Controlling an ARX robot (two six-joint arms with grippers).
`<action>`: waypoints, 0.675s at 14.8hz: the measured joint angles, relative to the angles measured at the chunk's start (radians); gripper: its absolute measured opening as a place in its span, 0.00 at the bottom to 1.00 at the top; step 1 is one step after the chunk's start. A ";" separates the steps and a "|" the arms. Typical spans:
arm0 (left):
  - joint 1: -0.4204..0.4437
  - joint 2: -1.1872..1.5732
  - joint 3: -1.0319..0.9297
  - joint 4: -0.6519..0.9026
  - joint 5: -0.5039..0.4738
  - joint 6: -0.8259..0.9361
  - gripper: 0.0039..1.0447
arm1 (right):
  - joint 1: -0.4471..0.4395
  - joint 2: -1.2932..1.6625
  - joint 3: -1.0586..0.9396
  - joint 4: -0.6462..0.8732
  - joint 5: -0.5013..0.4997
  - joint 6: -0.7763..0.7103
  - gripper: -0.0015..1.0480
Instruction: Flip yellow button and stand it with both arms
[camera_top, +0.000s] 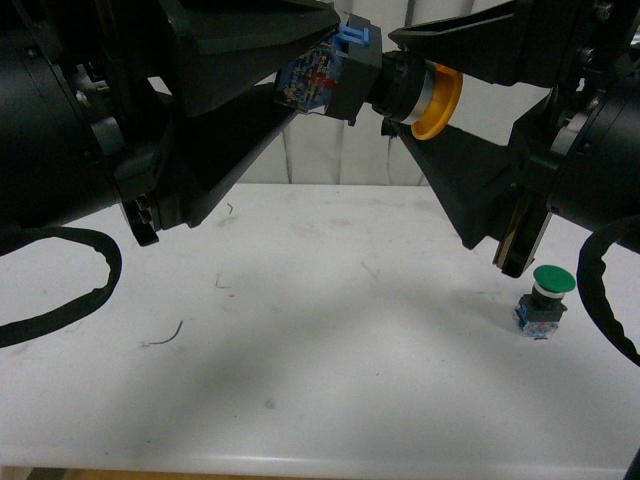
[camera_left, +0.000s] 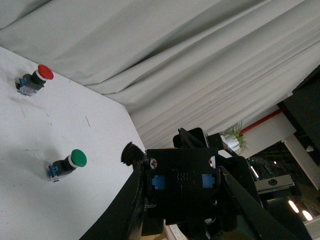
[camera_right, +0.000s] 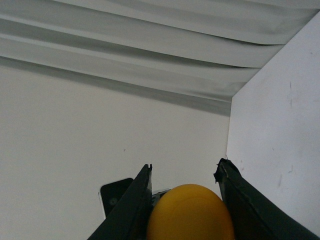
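**Yellow button (camera_top: 365, 82) held aloft between both grippers**

Front view: the button lies sideways. The left gripper (camera_top: 315, 70) clamps its blocky base and the right gripper (camera_top: 395, 85) pinches its cap. Open white table (camera_top: 300, 350) spreads beneath, with a green button (camera_top: 543, 300) below the right fingers.

Left wrist view: the base fills the finger gap, and a red button (camera_left: 34, 79) stands well apart.

Right wrist view: the cap sits snug between both fingers (camera_right: 132, 210).

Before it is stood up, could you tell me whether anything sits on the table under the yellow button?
Nothing visible: the table below the yellow button holds no object; the green button sits aside, to the right.
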 joint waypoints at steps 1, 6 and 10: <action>0.001 0.000 0.000 0.000 0.001 -0.001 0.33 | 0.000 -0.006 0.001 0.002 0.003 0.001 0.35; 0.001 0.000 0.000 0.003 0.003 -0.001 0.33 | -0.002 -0.011 0.003 0.001 0.000 0.001 0.33; 0.001 -0.002 0.000 0.004 0.003 -0.003 0.48 | -0.008 -0.011 0.003 -0.002 -0.003 0.000 0.33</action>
